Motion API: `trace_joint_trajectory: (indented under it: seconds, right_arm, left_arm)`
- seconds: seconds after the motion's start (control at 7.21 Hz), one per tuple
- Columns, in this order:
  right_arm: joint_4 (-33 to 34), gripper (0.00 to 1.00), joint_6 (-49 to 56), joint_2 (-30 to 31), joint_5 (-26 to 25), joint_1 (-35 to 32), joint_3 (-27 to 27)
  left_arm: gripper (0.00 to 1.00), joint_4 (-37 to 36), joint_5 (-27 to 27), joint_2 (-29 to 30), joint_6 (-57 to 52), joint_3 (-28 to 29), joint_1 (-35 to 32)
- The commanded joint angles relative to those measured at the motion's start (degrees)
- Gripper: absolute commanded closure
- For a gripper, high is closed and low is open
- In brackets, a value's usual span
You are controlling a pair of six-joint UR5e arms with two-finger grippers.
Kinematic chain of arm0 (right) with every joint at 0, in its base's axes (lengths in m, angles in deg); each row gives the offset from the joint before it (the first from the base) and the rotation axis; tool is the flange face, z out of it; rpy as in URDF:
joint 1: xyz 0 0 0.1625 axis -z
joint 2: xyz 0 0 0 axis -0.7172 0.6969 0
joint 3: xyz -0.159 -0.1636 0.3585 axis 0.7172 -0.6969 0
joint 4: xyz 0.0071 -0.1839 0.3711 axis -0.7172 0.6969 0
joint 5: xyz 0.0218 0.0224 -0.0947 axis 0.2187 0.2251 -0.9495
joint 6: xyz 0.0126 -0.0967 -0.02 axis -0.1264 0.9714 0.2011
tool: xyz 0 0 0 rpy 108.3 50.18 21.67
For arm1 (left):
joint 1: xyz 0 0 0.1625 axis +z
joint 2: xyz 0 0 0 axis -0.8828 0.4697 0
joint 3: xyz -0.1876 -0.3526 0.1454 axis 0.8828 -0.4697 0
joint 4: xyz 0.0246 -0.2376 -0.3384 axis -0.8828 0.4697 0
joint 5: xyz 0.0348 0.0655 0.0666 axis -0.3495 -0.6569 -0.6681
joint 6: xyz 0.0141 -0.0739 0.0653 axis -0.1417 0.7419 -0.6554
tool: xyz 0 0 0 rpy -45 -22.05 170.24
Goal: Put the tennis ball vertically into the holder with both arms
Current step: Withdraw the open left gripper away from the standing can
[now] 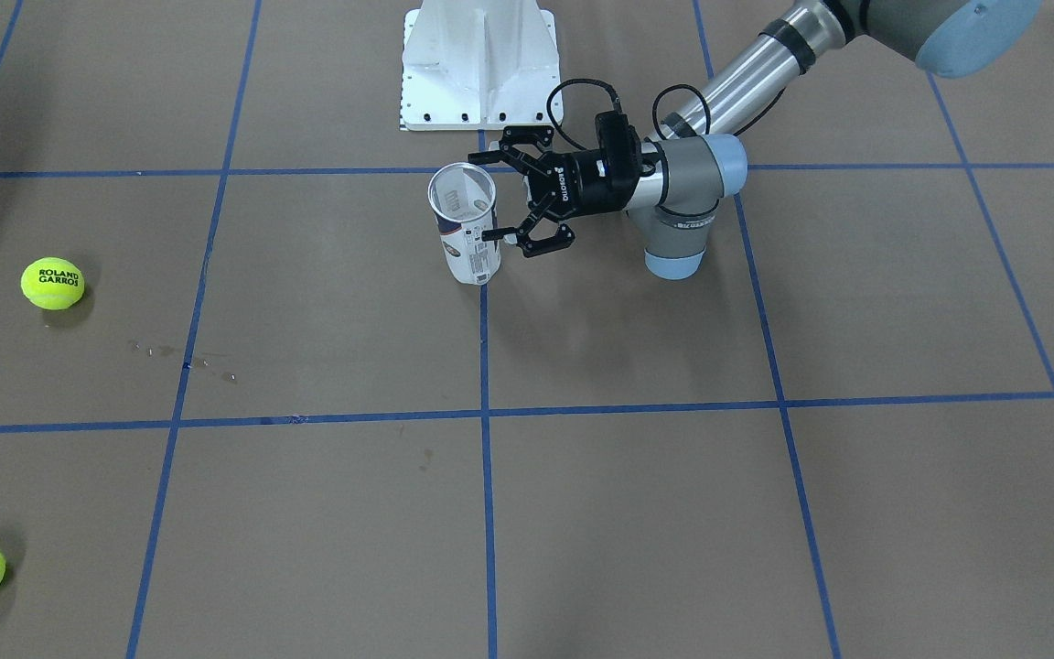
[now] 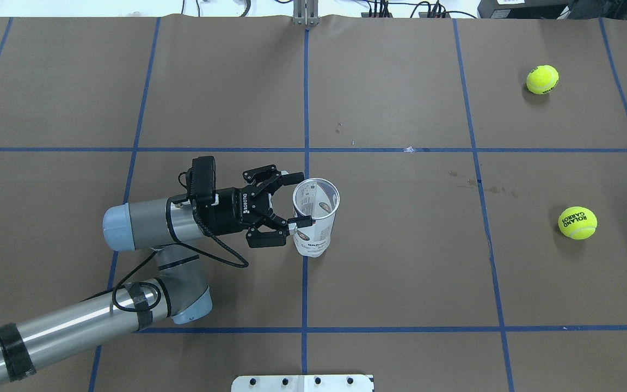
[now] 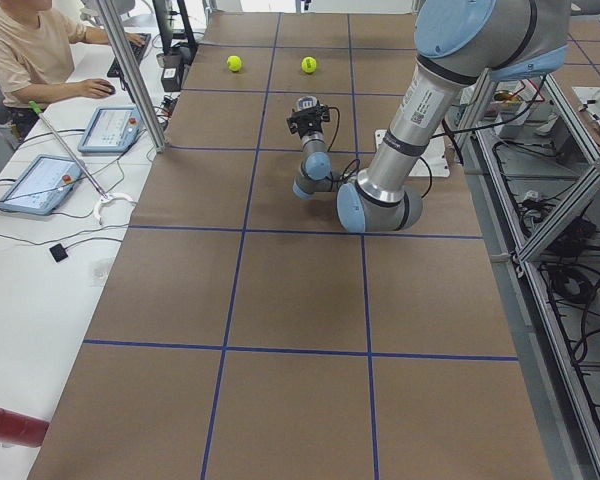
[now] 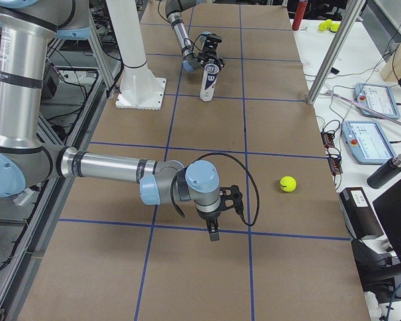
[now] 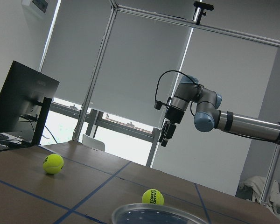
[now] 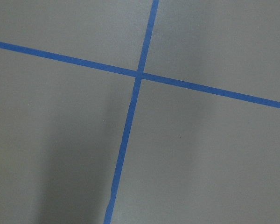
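Two strays, Roland Garros ball [image 2: 577,222] and far ball [image 2: 542,79], lie well apart from your holder [image 2: 314,234]. Left gripper [image 2: 300,198] fingers spread beside it; right gripper [image 4: 214,234] fingers, open too.

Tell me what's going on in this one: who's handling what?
The left grey robot arm has its jaws open beside the clear plastic cylindrical tennis-ball can. The can stands upright and empty on the brown table. The jaw tips are at its side, not closed on it. The right grey robot arm hangs over the table, holding nothing. A yellow-green tennis ball marked ROLAND GARROS and a second yellow-green tennis ball lie untouched off to the robot's right. No ball is in the can yet.
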Motion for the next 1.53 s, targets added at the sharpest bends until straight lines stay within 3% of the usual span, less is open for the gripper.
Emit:
trace_joint_trajectory:
  seconds: [0.0, 1.39]
  right_arm:
    - [0.00, 0.00, 0.00, 0.00, 0.00, 0.00, 0.00]
    - [0.00, 0.00, 0.01, 0.09, 0.00, 0.00, -0.09]
  left_arm:
    - [0.01, 0.01, 0.09, -1.85, 0.09, -2.20, 0.30]
    - [0.01, -0.08, 0.61, -4.41, -1.40, -6.96, -1.09]
